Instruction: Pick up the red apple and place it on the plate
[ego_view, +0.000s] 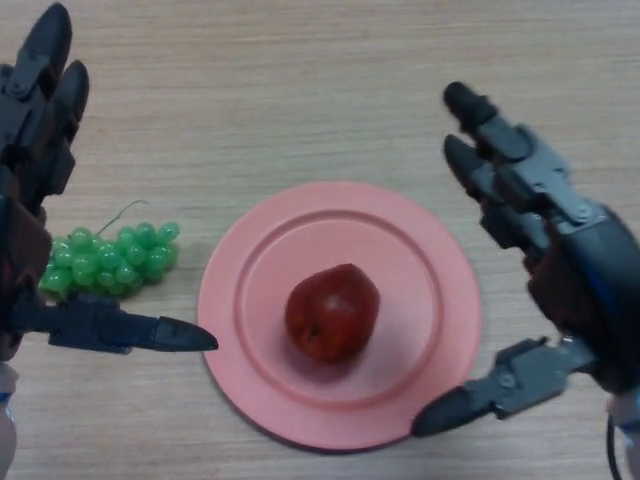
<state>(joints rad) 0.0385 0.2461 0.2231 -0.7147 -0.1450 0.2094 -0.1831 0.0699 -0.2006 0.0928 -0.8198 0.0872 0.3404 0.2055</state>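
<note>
A red apple (332, 311) lies in the middle of a pink plate (420, 260) on the wooden table. My right hand (560, 260) hovers at the plate's right edge, open, with straight fingers pointing away and the thumb reaching toward the plate's lower rim. It touches nothing. My left hand (35, 150) is open at the far left, fingers straight, its thumb pointing right toward the plate's left rim. Neither hand holds the apple.
A bunch of green grapes (110, 258) lies on the table just left of the plate, between my left hand's fingers and thumb. Bare wooden tabletop (300, 80) stretches beyond the plate.
</note>
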